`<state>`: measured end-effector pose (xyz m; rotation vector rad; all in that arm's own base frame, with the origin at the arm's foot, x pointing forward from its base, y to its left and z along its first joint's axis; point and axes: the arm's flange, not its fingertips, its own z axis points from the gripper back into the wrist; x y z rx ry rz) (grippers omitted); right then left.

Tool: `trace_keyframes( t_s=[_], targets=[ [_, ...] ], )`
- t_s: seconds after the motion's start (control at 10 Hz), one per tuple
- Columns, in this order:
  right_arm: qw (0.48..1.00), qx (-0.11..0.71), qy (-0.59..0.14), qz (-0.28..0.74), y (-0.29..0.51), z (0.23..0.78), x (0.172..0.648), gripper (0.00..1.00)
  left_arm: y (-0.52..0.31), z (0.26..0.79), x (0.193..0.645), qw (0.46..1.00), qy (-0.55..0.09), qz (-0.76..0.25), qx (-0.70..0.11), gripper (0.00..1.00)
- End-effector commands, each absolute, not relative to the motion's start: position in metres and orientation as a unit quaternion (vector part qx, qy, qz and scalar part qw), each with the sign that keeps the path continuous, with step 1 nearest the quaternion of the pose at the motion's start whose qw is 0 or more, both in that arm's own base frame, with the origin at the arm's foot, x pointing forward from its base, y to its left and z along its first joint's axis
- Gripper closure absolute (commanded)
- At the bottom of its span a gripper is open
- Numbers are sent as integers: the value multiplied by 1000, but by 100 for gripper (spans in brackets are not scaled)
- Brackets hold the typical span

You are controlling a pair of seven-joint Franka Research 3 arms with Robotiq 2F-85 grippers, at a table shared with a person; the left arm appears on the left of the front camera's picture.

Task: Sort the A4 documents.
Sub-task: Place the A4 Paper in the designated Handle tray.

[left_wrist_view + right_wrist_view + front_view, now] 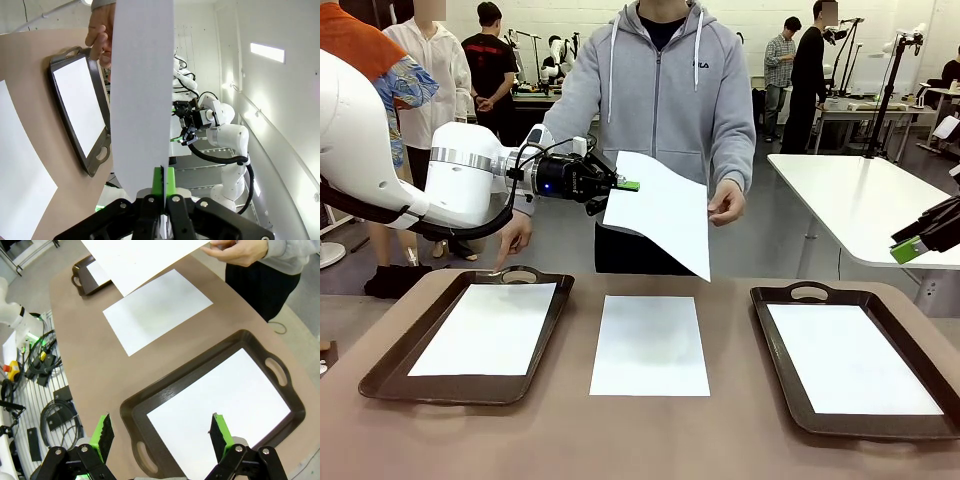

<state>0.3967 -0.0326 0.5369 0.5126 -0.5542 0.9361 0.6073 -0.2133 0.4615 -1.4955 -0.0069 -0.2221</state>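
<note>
The robot's left hand [630,185] is clamped on the nine o'clock edge of a thin, blank white A4 paper sheet [660,215]. The sheet is held aloft at twelve o'clock from another white sheet [650,345] lying flat on the brown counter [650,440]. A person's fingers [720,212] pinch its three o'clock edge. Pulling before they release could tear it or slip it from the grip. It is held spread out, at a tilt. The right hand [162,432], jaws apart, hovers over a dark brown tray [132,412].

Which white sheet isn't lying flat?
The sheet pinched in the left tool, tilted in the air above the table. The other three lie flat: one in the left tray, one in the right tray, one on the table between them.
</note>
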Motion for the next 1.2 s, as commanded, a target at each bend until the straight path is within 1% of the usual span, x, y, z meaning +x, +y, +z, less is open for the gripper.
trace_keyframes(
  t_s=[0.0,0.2,0.5,0.7,0.8,0.9,1.1],
  targets=[
    [825,242,-259,441,-32,536,397,0,-213,462,607,728,-4,-101,-678,100],
    [825,242,-259,441,-32,536,397,0,-205,467,599,734,-7,-84,-674,99],
    [825,242,-259,441,-32,536,397,0,-173,490,586,738,7,-93,-668,99],
    [825,242,-259,441,-32,536,397,0,-146,499,577,758,9,-85,-646,99],
    [825,242,-259,441,-32,536,397,0,-137,498,575,769,21,-87,-633,99],
    [825,242,-259,441,-32,536,397,0,-127,496,571,774,45,-112,-621,99],
    [825,242,-259,441,-32,536,397,0,-102,489,565,796,52,-108,-593,99]
  ],
)
